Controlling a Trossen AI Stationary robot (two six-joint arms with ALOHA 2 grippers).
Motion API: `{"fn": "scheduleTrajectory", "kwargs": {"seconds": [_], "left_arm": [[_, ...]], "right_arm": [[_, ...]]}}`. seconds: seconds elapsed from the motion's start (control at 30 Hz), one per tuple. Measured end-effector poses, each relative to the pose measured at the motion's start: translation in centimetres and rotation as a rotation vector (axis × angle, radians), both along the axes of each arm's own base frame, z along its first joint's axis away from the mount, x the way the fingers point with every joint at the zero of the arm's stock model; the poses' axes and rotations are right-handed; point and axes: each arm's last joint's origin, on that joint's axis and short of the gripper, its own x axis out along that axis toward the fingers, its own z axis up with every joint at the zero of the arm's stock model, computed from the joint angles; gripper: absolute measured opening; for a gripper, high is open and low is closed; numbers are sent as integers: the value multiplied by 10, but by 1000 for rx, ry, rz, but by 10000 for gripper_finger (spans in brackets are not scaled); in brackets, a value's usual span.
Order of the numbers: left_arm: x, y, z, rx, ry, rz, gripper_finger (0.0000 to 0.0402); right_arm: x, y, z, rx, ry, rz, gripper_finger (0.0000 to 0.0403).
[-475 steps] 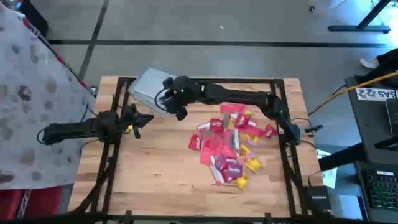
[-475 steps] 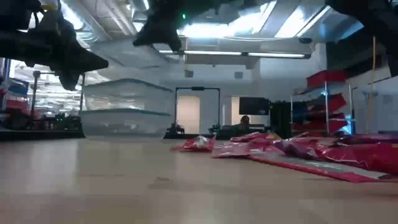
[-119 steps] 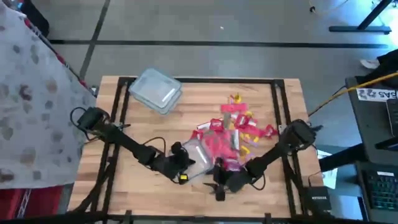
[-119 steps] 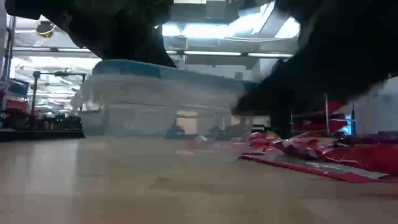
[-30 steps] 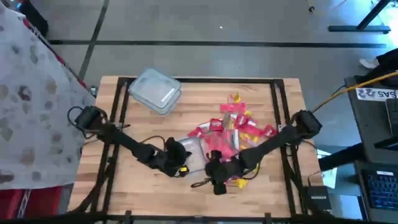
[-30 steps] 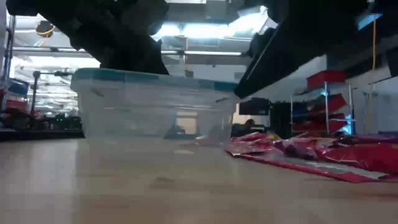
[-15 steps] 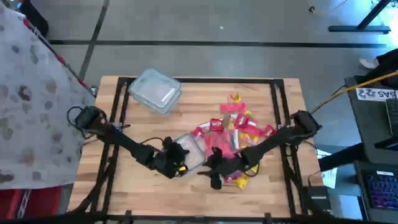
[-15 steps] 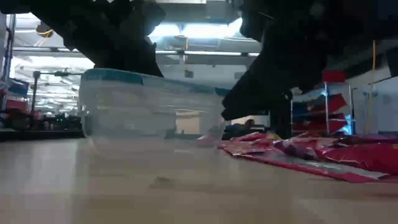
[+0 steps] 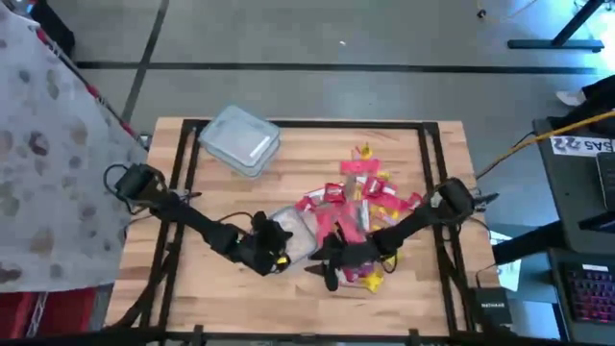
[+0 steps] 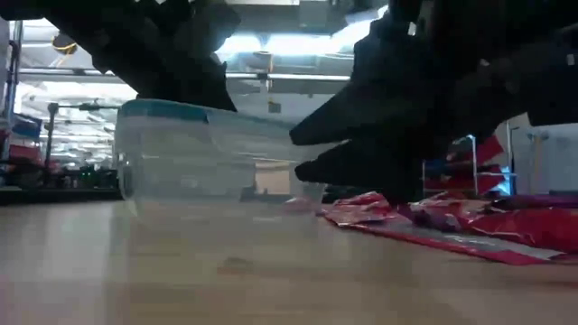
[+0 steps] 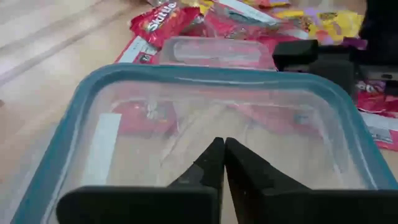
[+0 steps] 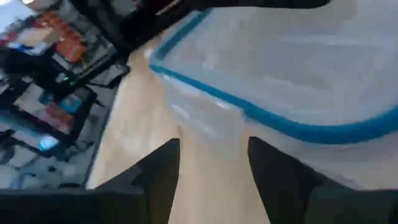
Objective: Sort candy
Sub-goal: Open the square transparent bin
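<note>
A clear tub (image 9: pixel 296 235) with a teal rim (image 11: pixel 124 78) stands near the table's front middle, seemingly with nothing in it. My left gripper (image 9: pixel 276 255) is shut at the tub's left side. My right gripper (image 9: pixel 322 267) is open and lies nearly level at the tub's near right corner (image 12: pixel 211 121). Its fingers (image 12: pixel 155 177) stand on either side of that corner below the rim, and I cannot tell whether they touch it. The candy (image 9: pixel 363 207), mostly red and pink packets with yellow pieces, lies heaped right of the tub. My left gripper (image 11: pixel 219 149) comes at the tub's rim slanting down from the table's left, on the side nearest its arm. The shut fingertips reach over the tub's opening. The gripper hides the spot where fingers and rim meet. The tub (image 10: pixel 208 158) sits upright at table level.
A second clear tub (image 9: pixel 240 142), upside down or lidded, lies at the table's far left. Black frame rails (image 9: pixel 178 207) run along both sides of the table. Bare wood lies at the near left and the far middle.
My right gripper has come down and tipped from pointing steeply down to nearly level. It now points at the tub's near right corner and stays open. My left gripper has come down and moved right and toward the front, and the tub now stands where bare table was.
</note>
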Motion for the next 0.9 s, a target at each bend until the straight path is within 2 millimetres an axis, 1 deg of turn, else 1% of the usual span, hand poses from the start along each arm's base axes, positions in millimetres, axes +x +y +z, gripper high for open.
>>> {"fn": "scheduleTrajectory", "kwargs": {"seconds": [0.1,0.17,0.2,0.23,0.27,0.33,0.37,0.47,0.5,0.6,0.7,0.9], "left_arm": [[1,-2,1,-22,-3,-14,0],[0,-1,1,-21,-1,-15,0],[1,-1,1,-24,1,-17,0],[1,-1,1,-22,0,-15,0],[1,-1,1,-21,-1,-15,0],[1,-1,1,-22,0,-15,0],[1,-1,1,-21,0,-15,0],[1,-1,1,-23,0,-16,0],[1,-1,1,-24,1,-16,0],[1,-1,1,-24,2,-16,0],[1,-1,1,-23,3,-16,0],[-1,-1,0,-15,7,-7,0]], "right_arm": [[-3,9,15,-26,-116,186,179],[-8,16,34,-20,-175,275,179],[-10,18,43,-18,-176,294,179],[-12,19,44,-32,-133,295,179],[-13,17,41,-62,-67,267,179],[-19,10,27,-146,104,204,179],[-20,8,24,-176,159,178,179],[-16,9,38,-199,195,155,179],[-14,9,38,-213,219,152,179],[-8,8,30,-280,275,142,179],[1,7,41,-330,242,84,179],[8,-7,45,-455,360,-12,179]]}}
